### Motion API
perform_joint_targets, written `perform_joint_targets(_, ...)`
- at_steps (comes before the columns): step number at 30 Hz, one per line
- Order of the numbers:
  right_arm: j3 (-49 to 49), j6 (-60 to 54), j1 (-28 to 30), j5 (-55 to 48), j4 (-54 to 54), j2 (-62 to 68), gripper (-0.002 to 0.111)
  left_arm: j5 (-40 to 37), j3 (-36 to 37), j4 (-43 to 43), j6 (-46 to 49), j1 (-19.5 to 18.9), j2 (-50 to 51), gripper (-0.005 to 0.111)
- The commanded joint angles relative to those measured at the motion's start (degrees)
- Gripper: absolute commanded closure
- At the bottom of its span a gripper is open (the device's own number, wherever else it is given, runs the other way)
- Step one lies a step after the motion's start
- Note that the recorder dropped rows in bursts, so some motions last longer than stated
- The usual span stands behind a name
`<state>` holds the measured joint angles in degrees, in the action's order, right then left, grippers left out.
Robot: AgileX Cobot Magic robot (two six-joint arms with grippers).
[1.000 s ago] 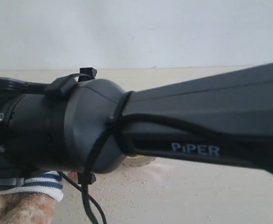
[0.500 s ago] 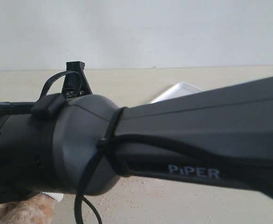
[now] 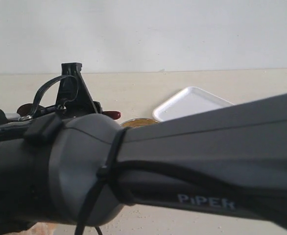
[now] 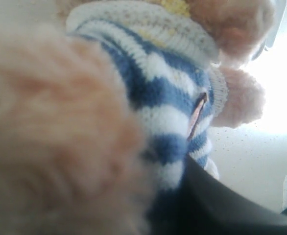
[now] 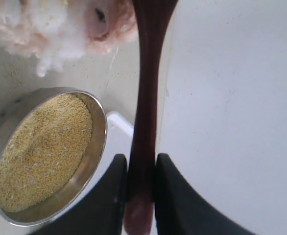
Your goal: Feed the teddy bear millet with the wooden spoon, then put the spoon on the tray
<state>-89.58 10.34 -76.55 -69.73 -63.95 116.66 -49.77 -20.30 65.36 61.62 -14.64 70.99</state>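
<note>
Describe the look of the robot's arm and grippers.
The arm is dark grey, a tapered link on a rounded joint, marked "PiPER" in white. A black cable is strapped along it. The right gripper's fingers are black and curved; the left finger is black too.

The beige worktop carries the white tray, a steel bowl of millet just beside it, and loose grains.
</note>
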Motion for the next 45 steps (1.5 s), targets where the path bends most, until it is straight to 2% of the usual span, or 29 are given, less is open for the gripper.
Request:
perform_joint_targets(1, 0.2, 0.8, 0.0, -0.2, -0.2, -1.7, 0.108, -0.6, 0.2, 0.8, 0.1, -0.1, -0.5, 0.102)
perform_joint_targets(7, 0.2, 3.3, 0.0, -0.2, 4.4, -6.6, 0.108, -0.6, 0.2, 0.8, 0.1, -0.1, -0.5, 0.102)
perform_joint_targets(16, 0.5, 5.7, 3.5, -0.2, 21.5, -15.1, 0.108, -0.6, 0.2, 0.8, 0.1, -0.1, -0.5, 0.102)
perform_joint_targets(19, 2.4, 5.7, 5.1, -0.2, 22.1, -16.8, 0.108, -0.6, 0.2, 0.8, 0.1, -0.1, -0.5, 0.102)
perform_joint_targets(25, 13.2, 5.2, 8.1, -0.2, 22.7, -20.1, 0.108, -0.6, 0.2, 0.8, 0.1, -0.1, -0.5, 0.102)
perform_joint_targets(30, 25.8, 4.9, 15.5, -0.2, 25.1, -22.7, 0.108, -0.6, 0.2, 0.8, 0.1, -0.1, -0.5, 0.102)
perform_joint_targets(37, 26.6, -1.3, 16.3, -0.2, 20.0, -21.5, 0.108, -0.6, 0.2, 0.8, 0.1, -0.1, -0.5, 0.102)
perform_joint_targets(39, 25.7, -1.8, 16.1, -0.2, 21.6, -20.0, 0.108, -0.6, 0.2, 0.8, 0.1, -0.1, -0.5, 0.102)
perform_joint_targets(45, 24.3, 9.3, 16.0, 1.6, 27.7, -19.4, 0.108, -0.6, 0.2, 0.8, 0.1, -0.1, -0.5, 0.102)
